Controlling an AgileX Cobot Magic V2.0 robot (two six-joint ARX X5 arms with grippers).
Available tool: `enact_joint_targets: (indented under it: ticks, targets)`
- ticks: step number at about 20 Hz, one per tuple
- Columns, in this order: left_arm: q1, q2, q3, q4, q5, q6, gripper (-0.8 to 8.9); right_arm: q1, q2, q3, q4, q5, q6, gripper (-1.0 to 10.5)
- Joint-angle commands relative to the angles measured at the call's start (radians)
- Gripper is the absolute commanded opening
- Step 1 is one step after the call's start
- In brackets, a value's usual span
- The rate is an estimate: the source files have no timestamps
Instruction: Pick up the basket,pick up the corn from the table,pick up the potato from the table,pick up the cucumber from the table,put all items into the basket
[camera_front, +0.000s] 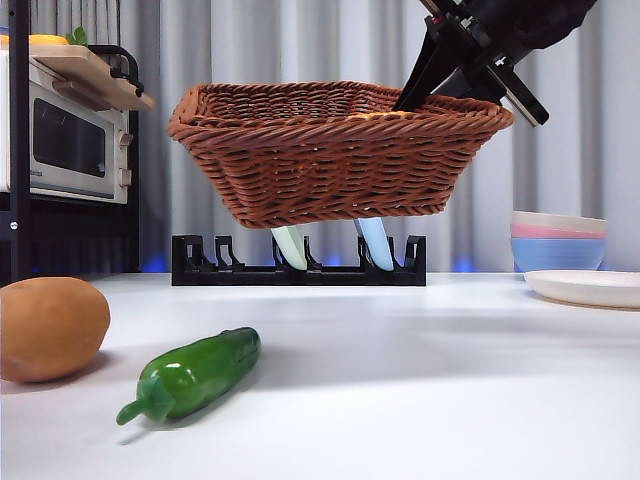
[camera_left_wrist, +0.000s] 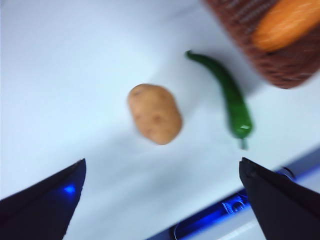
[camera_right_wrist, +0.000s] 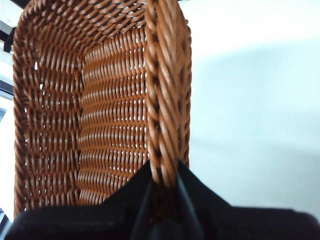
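In the front view the potato (camera_front: 50, 328) is sitting at lower left on the table (camera_front: 420, 380) w/ the cucumber (camera_front: 192, 374) lying just right of it, both well below the basket (camera_front: 335, 150), which is hanging in the air at upper center. The right gripper (camera_front: 425, 90) is coming in from the upper right, jaws clenched on the basket's rim. In the left wrist view the left gripper (camera_left_wrist: 162, 175) is hovering w/ jaws spread wide above the potato, and the corn (camera_left_wrist: 287, 22) is lying inside the basket at upper right.
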Motion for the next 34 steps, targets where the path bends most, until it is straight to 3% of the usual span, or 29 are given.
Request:
enact_joint_targets:
  ticks: [1, 7, 10, 20, 24, 26, 29, 32, 34]
  targets:
    - [-0.001, 0.011, -0.105, 0.089, -0.023, -0.079, 5.67, 0.0, -0.005, -0.002, 0.022, -0.01, -0.003, -0.1]
    - [0.026, 0.136, -0.209, 0.306, -0.019, -0.071, 5.67, -0.002, -0.005, -0.002, 0.022, -0.01, -0.003, -0.1]
    - [0.076, 0.235, -0.209, 0.378, -0.01, -0.019, 5.66, -0.009, -0.006, -0.002, 0.022, -0.01, -0.003, -0.1]
    - [0.323, 0.507, -0.209, 0.542, 0.203, 0.145, 5.66, -0.069, -0.037, -0.002, 0.017, -0.012, -0.003, -0.1]
    - [0.396, 0.545, -0.209, 0.587, 0.353, 0.196, 5.58, -0.106, -0.061, -0.002, 0.012, -0.013, -0.003, -0.1]
    - [0.412, 0.555, -0.209, 0.596, 0.372, 0.211, 4.86, -0.122, -0.072, -0.002, 0.011, -0.014, -0.003, -0.1]
    - [0.423, 0.578, -0.209, 0.588, 0.37, 0.248, 2.84, -0.144, -0.087, -0.002, 0.012, -0.014, -0.003, -0.1]
    - [0.431, 0.603, -0.209, 0.581, 0.37, 0.266, 1.9, -0.158, -0.098, -0.002, 0.012, -0.015, -0.003, -0.1]
    - [0.43, 0.608, -0.209, 0.586, 0.371, 0.286, 0.52, -0.165, -0.103, -0.002, 0.011, -0.014, -0.003, -0.1]
